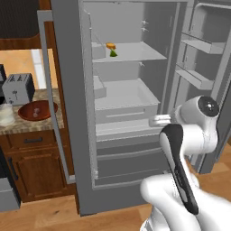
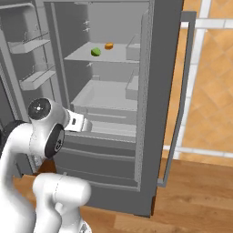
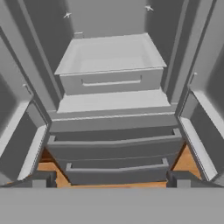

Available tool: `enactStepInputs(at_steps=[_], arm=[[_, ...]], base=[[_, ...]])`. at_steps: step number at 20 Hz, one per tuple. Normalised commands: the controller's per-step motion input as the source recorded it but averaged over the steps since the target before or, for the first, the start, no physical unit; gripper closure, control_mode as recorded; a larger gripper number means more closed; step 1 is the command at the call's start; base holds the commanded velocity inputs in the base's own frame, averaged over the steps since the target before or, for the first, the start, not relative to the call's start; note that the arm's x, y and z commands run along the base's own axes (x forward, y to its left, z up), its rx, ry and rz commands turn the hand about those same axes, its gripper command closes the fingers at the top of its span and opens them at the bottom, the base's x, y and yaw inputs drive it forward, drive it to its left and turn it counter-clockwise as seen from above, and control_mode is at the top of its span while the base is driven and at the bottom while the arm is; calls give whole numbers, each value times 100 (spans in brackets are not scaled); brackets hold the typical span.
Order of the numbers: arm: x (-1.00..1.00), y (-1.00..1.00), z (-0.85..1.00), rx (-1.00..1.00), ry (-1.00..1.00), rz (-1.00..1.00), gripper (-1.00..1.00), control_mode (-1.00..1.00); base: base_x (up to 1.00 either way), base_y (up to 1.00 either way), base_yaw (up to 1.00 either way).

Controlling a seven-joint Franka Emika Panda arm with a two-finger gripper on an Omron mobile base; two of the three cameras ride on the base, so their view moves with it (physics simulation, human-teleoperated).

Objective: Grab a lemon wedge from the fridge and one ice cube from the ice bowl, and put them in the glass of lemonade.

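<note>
- Kitchen with wooden floor: in the left base view the fridge (image 1: 131, 90) stands with both doors swung wide; the lemon wedge (image 1: 113, 53) sits on the upper shelf, just beside a small orange item (image 1: 110, 45).
- On the counter at left, the ice bowl (image 1: 38, 109) lies to the right of a toaster (image 1: 18, 88) and the glass of lemonade (image 1: 6, 114).
- Right base view: the gripper (image 2: 85, 125) reaches toward the fridge's lower shelves, well below the wedge.
- Hand view: the fingertips (image 3: 38, 181) stand wide apart, holding nothing, facing the lower drawers (image 3: 114, 151).
</note>
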Motion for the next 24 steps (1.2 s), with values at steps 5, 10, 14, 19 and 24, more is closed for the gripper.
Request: enactStepInputs(at_steps=[5,10,14,19,24], arm=[[-100,4,55,-1,-15,0,-100,-100],[-82,-10,2,-2,-4,-3,-100,-100],[-43,-8,0,0,0,-4,-100,-100],[-22,0,-9,-1,1,-1,-100,100],[0,0,0,0,0,0,-100,100]], base=[[0,0,0],[0,0,0],[0,0,0],[-6,0,-1],[28,0,0]])
